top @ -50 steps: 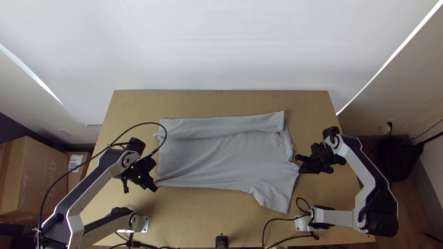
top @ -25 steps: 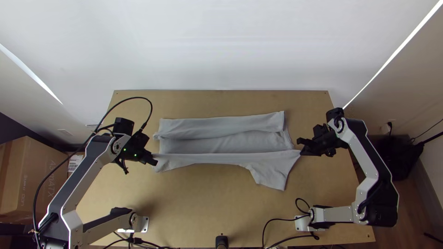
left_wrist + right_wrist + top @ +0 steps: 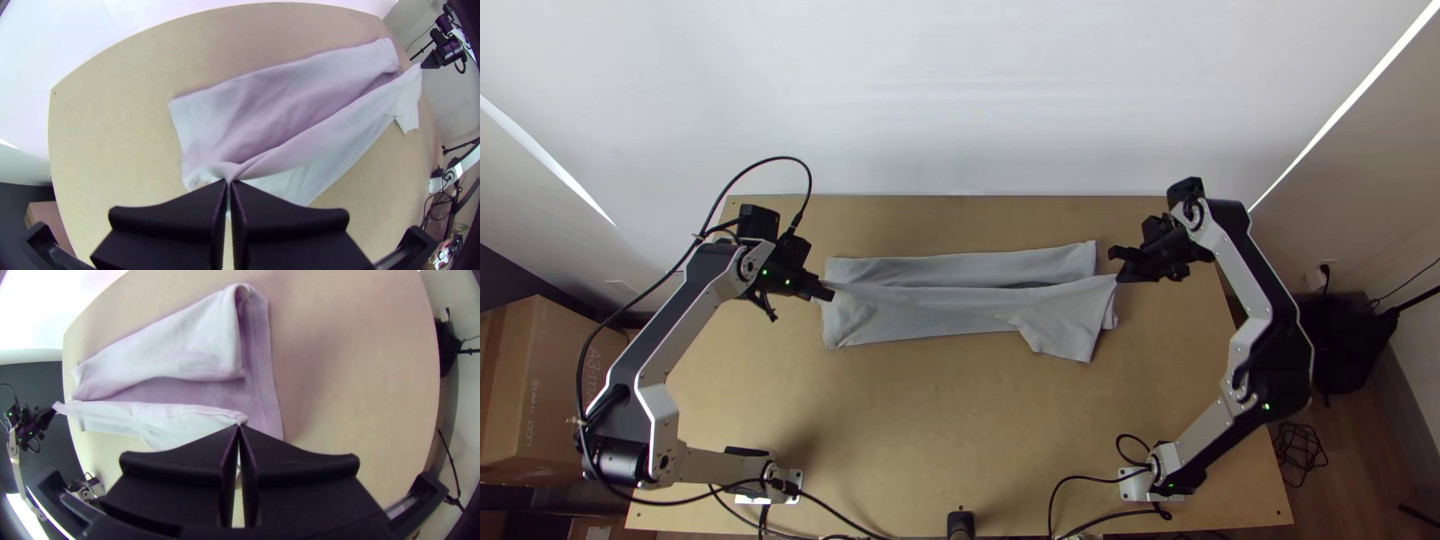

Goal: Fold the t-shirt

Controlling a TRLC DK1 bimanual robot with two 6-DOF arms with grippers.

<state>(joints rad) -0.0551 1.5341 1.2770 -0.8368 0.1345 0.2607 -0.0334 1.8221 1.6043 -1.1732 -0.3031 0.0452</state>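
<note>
t-shirt [image 3: 920,322] lies crosswise, its raised edge [image 3: 935,291] drawn between left gripper [image 3: 229,181] and right gripper [image 3: 238,426]

a white wall [image 3: 960,100] closes off the room beyond the light wooden table [image 3: 930,440]. a cardboard box [image 3: 545,400] sits past the table's left side, a dark bag [image 3: 1348,345] on the floor past the right.

the t-shirt is in the middle of the table, towards the wall, its long axis running from one arm to the other. neither arm is clearly nearer: each gripper is at its own end of the cloth. along the wall side, a folded strip [image 3: 960,268] lies turned in over the body, and it is just past the raised edge. that relation decides the move: the edge probably needs to go away from the bases, over the strip, both ends level.

a sleeve [image 3: 1065,335] droops on the base side near the right gripper, and could bunch or trail as the edge comes down.

the left gripper's fingers are pressed together on one corner of the raised edge; the right gripper's pinch the other.
</note>
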